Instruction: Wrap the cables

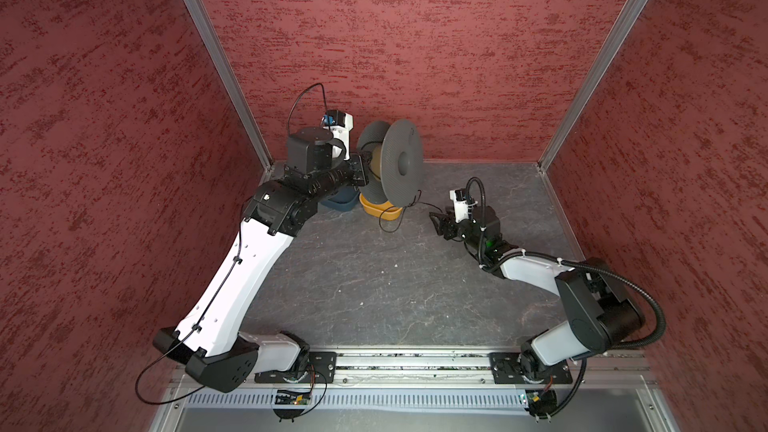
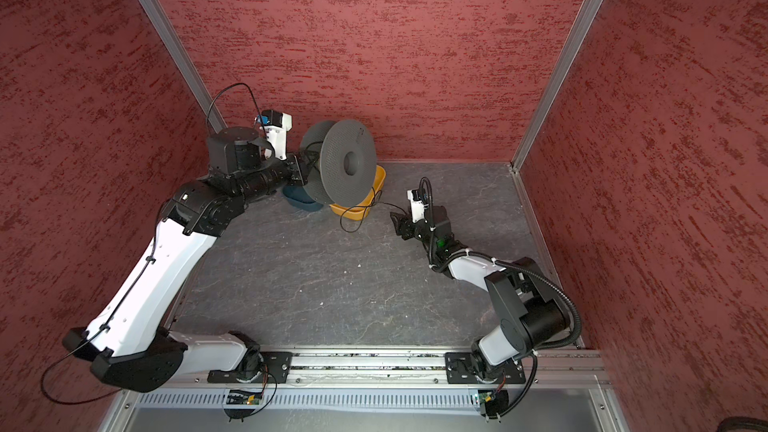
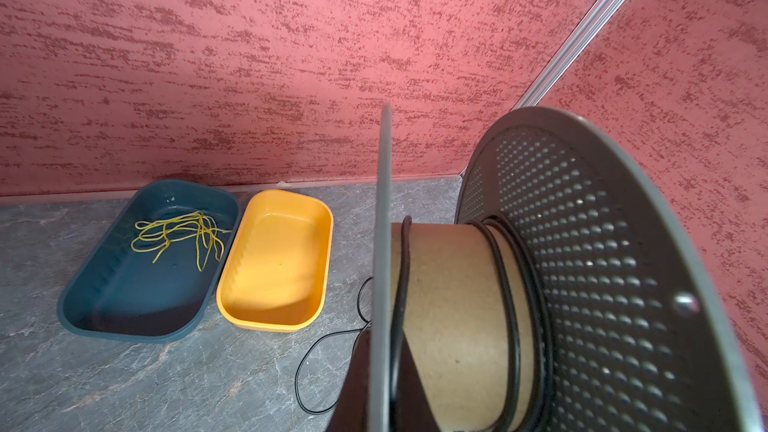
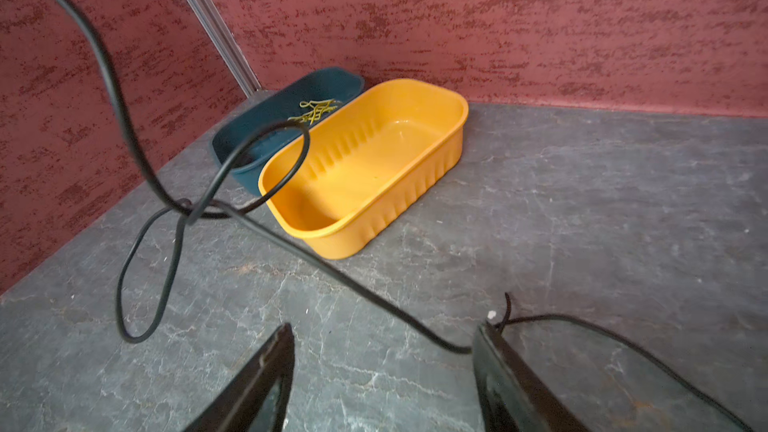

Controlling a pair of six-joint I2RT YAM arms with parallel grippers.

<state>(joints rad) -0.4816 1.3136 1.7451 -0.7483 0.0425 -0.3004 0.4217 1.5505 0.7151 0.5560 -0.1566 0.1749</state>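
Trays: we note ribbed yellow tray (image 4: 415, 189) beside blue tray (image 4: 324, 76).
Left gripper (image 1: 365, 160): clamps perforated spool (image 1: 395, 139).
Right gripper (image 4: 384, 330): spread; thin cable (image 4: 134, 340) meets one finger.

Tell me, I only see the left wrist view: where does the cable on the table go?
Observer: The cable runs across the table to one of the right gripper's fingers and on past it.
Operator: Is it pinching it?
Observer: No. Its jaws stand open, so the cable is not clamped.
Operator: Who holds the spool?
Observer: The left gripper. In a top view it is shut on the spool, holding it up off the table.
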